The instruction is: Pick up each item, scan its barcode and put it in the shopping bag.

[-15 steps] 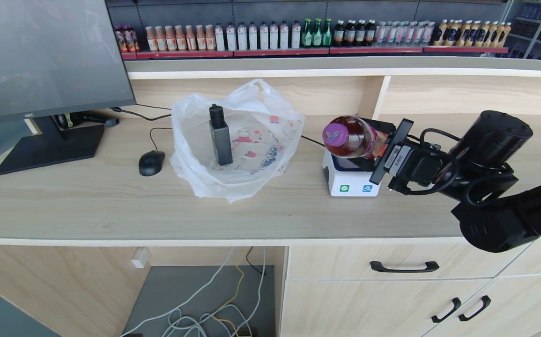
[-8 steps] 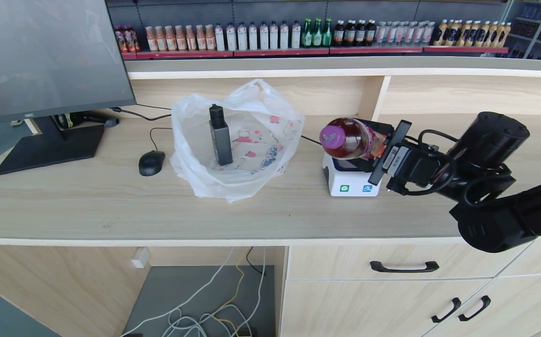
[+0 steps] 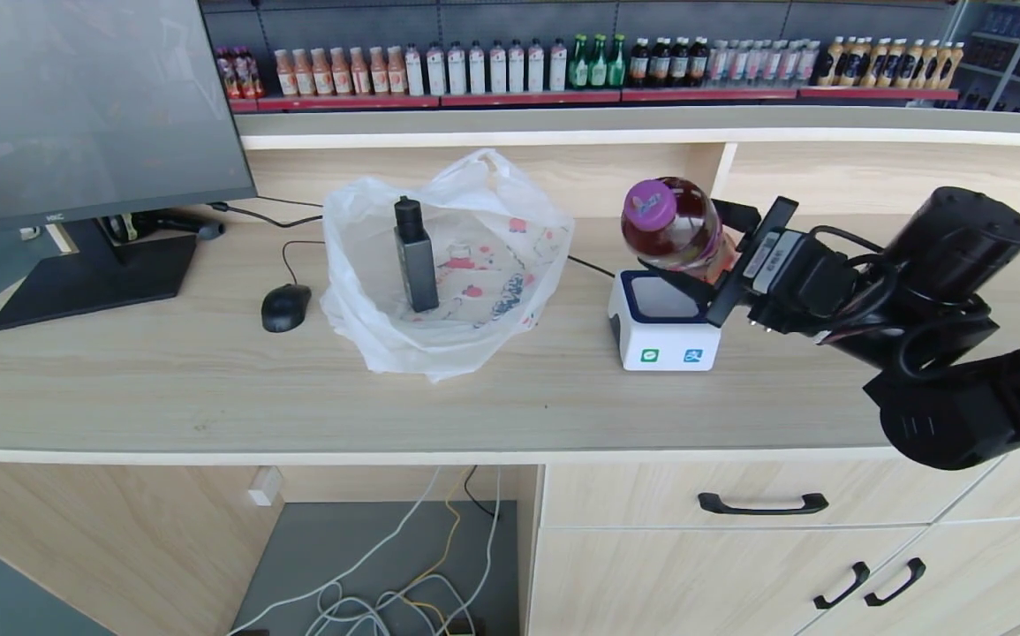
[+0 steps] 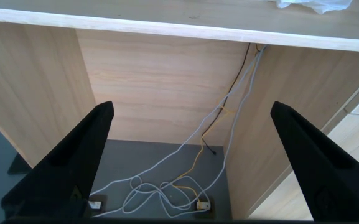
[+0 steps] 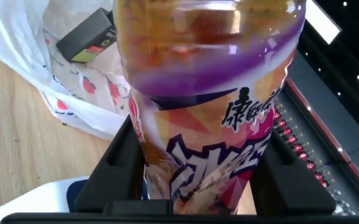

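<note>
My right gripper (image 3: pixel 714 256) is shut on a drink bottle (image 3: pixel 674 225) with a purple cap and reddish-brown liquid, held on its side just above the white barcode scanner (image 3: pixel 661 332), cap toward the bag. In the right wrist view the bottle (image 5: pixel 207 99) sits between the black fingers (image 5: pixel 114 171). The white plastic shopping bag (image 3: pixel 510 230) stands open on the counter left of the scanner, with a dark grey box (image 3: pixel 415 256) upright inside it; in the right wrist view, the bag (image 5: pixel 30 50) and box (image 5: pixel 86 36) lie beyond the bottle. My left gripper (image 4: pixel 188 162) hangs open below the counter edge.
A monitor (image 3: pixel 77 106) on its stand occupies the counter's left end, with a black mouse (image 3: pixel 285 306) and its cable beside the bag. A raised back ledge (image 3: pixel 651 132) runs behind the counter. Loose cables (image 4: pixel 185 180) lie on the floor under the counter. Drawers (image 3: pixel 761 503) sit below right.
My right gripper has lifted the bottle up off the scanner's top and slightly right, exposing the scanner's dark window. The bag and box have not moved.
</note>
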Robot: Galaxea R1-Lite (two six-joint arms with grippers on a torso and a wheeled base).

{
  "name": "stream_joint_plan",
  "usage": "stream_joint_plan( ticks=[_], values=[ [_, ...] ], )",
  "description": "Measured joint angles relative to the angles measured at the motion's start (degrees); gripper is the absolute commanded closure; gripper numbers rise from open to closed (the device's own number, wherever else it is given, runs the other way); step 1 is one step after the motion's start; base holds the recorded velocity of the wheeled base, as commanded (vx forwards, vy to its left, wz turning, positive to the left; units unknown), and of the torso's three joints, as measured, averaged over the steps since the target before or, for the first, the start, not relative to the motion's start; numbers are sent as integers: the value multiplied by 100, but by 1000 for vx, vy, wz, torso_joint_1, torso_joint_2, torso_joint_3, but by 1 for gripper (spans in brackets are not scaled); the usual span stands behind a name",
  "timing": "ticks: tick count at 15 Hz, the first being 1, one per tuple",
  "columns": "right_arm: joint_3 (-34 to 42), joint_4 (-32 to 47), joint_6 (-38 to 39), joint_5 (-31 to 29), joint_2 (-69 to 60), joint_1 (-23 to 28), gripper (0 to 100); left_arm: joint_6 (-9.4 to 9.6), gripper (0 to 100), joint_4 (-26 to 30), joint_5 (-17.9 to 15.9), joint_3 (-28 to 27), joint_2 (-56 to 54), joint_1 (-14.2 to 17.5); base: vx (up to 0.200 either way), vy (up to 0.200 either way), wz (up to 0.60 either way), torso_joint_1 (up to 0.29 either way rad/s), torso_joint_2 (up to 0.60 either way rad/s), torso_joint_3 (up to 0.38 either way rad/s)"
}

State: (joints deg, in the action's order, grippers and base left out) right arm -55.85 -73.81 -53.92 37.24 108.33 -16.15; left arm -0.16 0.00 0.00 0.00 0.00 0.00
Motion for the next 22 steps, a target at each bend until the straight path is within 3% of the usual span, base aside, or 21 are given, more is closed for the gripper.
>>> stream_joint_plan(
  ticks=[6, 11, 16, 19, 22],
  values=[
    [30, -351, 1657, -1075, -775, 15, 100, 2, 0, 0, 0, 0, 0, -5, 0, 0, 0, 0, 0, 0],
    [736, -1610, 4007, -2537, -861, 54, 100, 2, 0, 0, 0, 0, 0, 0, 0, 0, 0, 0, 0, 0],
    [1070, -1609, 4684, -2811, -789, 41, 100, 0, 0, 0, 0, 0, 0, -5, 0, 0, 0, 0, 0, 0],
    [935, -1613, 4910, -3377, -673, 23, 100, -6, 0, 0, 0, 0, 0, 0, 0, 0, 0, 0, 0, 0],
    [795, -1615, 5007, -3435, -566, 11, 100, -9, 0, 0, 0, 0, 0, 0, 0, 133, 0, 2, 2, 0]
  ],
)
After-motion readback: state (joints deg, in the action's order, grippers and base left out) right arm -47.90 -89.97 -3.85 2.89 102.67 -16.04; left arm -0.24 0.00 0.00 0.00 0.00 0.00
